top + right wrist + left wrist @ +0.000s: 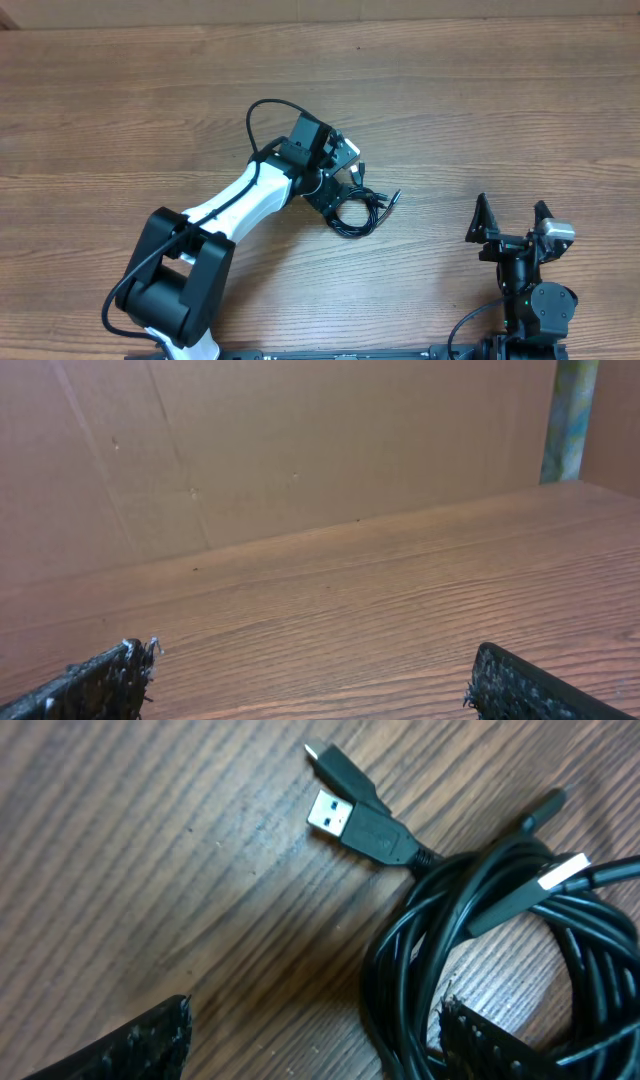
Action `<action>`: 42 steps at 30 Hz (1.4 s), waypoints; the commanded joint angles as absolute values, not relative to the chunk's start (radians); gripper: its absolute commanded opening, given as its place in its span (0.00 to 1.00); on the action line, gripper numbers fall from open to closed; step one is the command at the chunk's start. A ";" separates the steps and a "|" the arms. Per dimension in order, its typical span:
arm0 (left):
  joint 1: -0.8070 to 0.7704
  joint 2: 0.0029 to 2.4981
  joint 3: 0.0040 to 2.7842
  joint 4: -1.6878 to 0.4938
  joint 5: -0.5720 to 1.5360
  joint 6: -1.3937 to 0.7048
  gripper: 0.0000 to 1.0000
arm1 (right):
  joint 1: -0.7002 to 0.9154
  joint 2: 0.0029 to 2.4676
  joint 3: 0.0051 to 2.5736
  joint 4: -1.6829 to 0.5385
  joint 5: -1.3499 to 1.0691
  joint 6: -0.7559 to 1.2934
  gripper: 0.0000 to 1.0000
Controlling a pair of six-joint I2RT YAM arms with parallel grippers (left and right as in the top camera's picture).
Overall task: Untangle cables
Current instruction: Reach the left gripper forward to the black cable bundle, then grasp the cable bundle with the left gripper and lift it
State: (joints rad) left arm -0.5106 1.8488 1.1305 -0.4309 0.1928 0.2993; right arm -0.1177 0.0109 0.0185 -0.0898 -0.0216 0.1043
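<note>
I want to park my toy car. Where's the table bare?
Bare wood: left of the left arm, along the cardboard wall, and between the cables and the right claw. It's crowded around the cables, under the left claw.

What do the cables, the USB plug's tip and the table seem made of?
The cables: rubbery plastic sheath probably, smooth black with soft highlights. The USB plug: silvery metal shell on black moulded plastic. The table: wood or wood-look laminate, matte, streaked grain.

Overhead top-down, left wrist close on shared cables (395, 980), right wrist facing wall (300, 450)
</note>
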 commanded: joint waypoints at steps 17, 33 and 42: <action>-0.561 1.896 1.235 -0.495 0.134 0.196 0.04 | -0.117 0.003 0.008 -0.084 -0.016 0.108 1.00; -0.555 1.806 1.343 -0.841 0.044 -0.479 0.23 | -0.117 0.003 0.008 -0.084 -0.016 0.108 1.00; -0.555 1.806 1.343 -0.821 0.006 -0.022 0.78 | -0.117 0.003 0.008 -0.084 -0.016 0.108 1.00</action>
State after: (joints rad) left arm -0.5606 1.8103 1.3338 -0.8272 0.0399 -0.2951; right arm -0.1177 0.0109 0.0185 -0.0902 -0.0216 0.1043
